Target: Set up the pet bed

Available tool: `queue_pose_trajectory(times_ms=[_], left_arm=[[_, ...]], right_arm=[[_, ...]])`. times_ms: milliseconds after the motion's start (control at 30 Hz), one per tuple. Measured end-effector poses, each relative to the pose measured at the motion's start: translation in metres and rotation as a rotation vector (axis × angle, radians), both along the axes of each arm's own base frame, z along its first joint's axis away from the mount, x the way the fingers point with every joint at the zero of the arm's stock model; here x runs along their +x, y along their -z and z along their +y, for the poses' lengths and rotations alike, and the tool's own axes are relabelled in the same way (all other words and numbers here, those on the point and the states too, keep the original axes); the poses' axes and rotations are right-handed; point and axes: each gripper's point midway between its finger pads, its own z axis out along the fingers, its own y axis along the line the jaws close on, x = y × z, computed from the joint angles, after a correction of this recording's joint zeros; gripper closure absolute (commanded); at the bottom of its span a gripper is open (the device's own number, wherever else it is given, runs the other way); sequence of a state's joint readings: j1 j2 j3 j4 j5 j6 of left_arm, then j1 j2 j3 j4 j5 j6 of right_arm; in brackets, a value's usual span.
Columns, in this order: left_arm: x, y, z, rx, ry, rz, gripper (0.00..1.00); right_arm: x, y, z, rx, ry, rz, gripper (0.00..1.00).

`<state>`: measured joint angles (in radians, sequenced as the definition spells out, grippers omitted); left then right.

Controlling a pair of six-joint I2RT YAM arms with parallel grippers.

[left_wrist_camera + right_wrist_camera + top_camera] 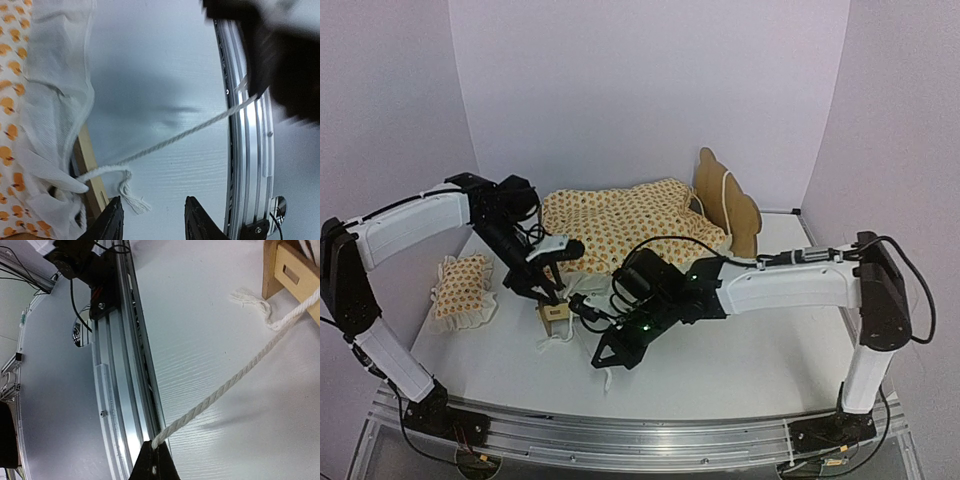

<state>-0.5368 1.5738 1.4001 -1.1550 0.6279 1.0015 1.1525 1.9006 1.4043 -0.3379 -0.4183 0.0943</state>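
White table (750, 360) carries the work, with an aluminium rail (620, 432) along its near edge. Nearest the rail, the right gripper (155, 456) is clamped shut on a white cord (225, 389), which runs taut back to the near corner of the frame (556, 316). A frayed loop of the same cord lies beside that corner. The left gripper (152, 221) hangs just over the corner, fingers partly apart and holding nothing. The pillow (462, 285) lies on the table left of the frame, apart from it. Beyond, the bedding (620, 225) is draped loosely over the frame, and the headboard (730, 200) stands at the far right end. Step in hand is probably securing the cord at the corner. The next move calls for keeping tension while the left gripper takes the loose end.
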Motion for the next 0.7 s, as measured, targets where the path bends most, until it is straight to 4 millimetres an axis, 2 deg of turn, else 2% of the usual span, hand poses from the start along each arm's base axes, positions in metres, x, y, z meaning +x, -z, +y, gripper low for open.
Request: queue_pose_trajectory(times_ms=[100,200,300,400,567,700], left_arm=[[-0.008,0.047,0.015,0.118,-0.025,0.028,0.54],[0.001,0.072,0.027,0.188,-0.056,-0.010,0.55],[0.012,0.082,0.029,0.206,-0.072,-0.071,0.58],[0.021,0.087,0.027,0.214,-0.078,-0.124,0.61],[0.040,0.096,0.026,0.229,-0.106,-0.207,0.69],[0.057,0.103,0.026,0.237,-0.131,-0.256,0.69]], right_arm=[[-0.003,-0.033,-0.001,0.057,-0.020,-0.026,1.00],[-0.002,-0.063,0.007,0.125,-0.041,-0.052,1.00],[-0.002,-0.083,0.014,0.175,-0.061,-0.071,1.00],[-0.002,-0.095,0.017,0.202,-0.074,-0.079,1.00],[-0.003,-0.102,0.013,0.207,-0.079,-0.090,1.00],[0.002,-0.102,0.010,0.200,-0.063,-0.096,1.00]])
